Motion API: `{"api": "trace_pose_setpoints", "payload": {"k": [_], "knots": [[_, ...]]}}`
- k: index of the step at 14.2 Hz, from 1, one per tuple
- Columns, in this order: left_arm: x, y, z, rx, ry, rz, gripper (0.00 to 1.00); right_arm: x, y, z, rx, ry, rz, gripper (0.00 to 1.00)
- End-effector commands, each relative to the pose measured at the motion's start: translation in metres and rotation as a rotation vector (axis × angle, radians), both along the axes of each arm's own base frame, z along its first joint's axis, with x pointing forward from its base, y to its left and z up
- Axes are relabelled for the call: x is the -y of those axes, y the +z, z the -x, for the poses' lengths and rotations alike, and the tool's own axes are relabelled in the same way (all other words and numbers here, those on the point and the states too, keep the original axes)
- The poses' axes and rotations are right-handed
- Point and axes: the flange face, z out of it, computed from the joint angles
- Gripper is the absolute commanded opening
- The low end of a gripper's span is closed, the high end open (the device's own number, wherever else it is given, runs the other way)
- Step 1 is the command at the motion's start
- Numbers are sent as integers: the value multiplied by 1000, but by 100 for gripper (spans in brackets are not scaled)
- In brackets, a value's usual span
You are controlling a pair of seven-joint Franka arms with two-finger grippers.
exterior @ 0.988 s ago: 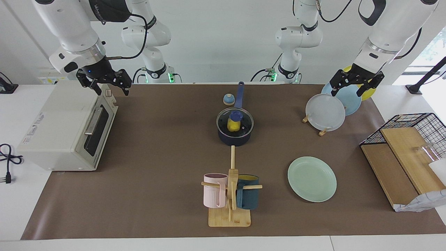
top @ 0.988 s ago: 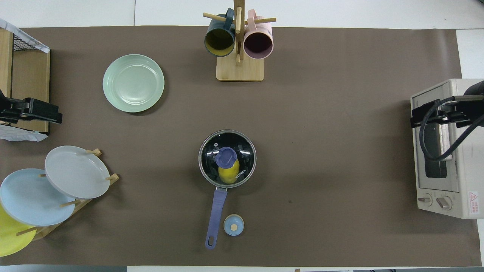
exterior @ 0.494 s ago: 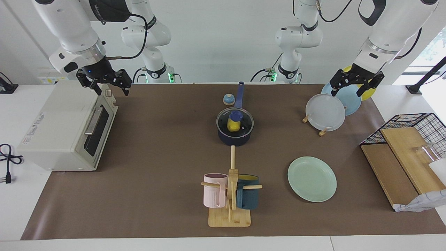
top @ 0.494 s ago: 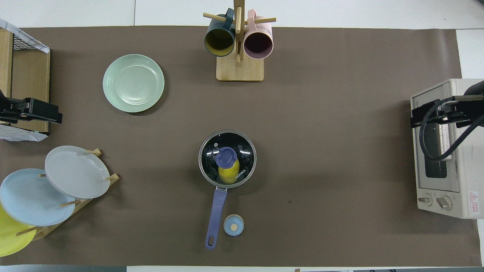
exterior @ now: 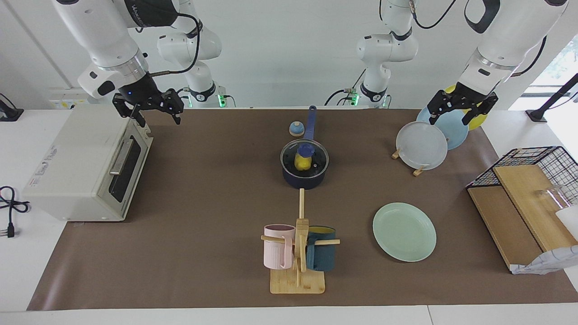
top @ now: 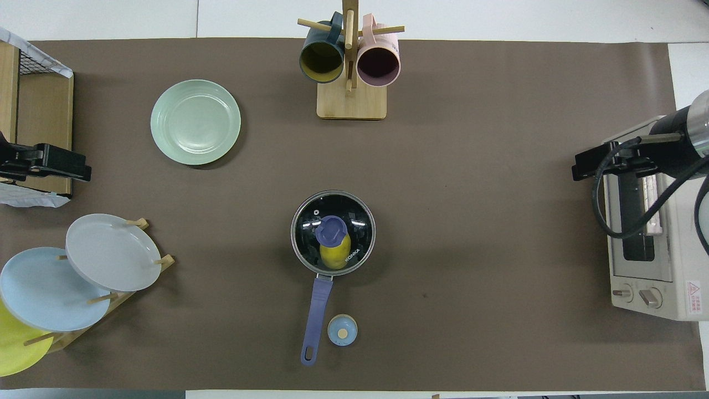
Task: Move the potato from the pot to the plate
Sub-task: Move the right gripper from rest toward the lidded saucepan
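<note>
The yellow potato (exterior: 302, 163) lies in the dark navy pot (exterior: 303, 182) at the middle of the table, under a glass lid (exterior: 317, 157) with a blue knob; it shows through the lid in the overhead view (top: 334, 256). The pot's handle (top: 316, 313) points toward the robots. The mint-green plate (exterior: 404, 231) lies farther from the robots, toward the left arm's end, and is bare (top: 195, 122). My right gripper (exterior: 155, 113) is open, up in the air over the toaster oven's edge. My left gripper (exterior: 455, 113) is open and waits near the plate rack.
A toaster oven (exterior: 86, 167) stands at the right arm's end. A mug tree (exterior: 298, 253) with a pink and a teal mug stands farther out than the pot. A small blue knob-topped piece (exterior: 295, 129) sits beside the pot's handle. A rack of plates (exterior: 421, 145) and a wire basket (exterior: 533, 180) are at the left arm's end.
My right gripper has moved from over the toaster oven toward the middle of the table. The left arm, pot, potato and plate have not moved.
</note>
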Motion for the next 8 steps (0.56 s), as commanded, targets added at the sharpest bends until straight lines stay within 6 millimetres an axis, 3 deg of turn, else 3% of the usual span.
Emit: {"api": "trace_pose_setpoints", "payload": {"k": [1,3,6,8], "knots": [[-2,1,7,-9,7,-17,100,-55,6,-26,-9,68,-17,100],[-2,1,7,-7,7,-17,100,-126,-2,-22,-30,41,-13,100],[-4,1,7,-7,8,-17,100,-244,-16,5,16,62,8,100],[-4,1,7,-7,10,-17,100,-301,-47,14,35,-7,7,100]]}}
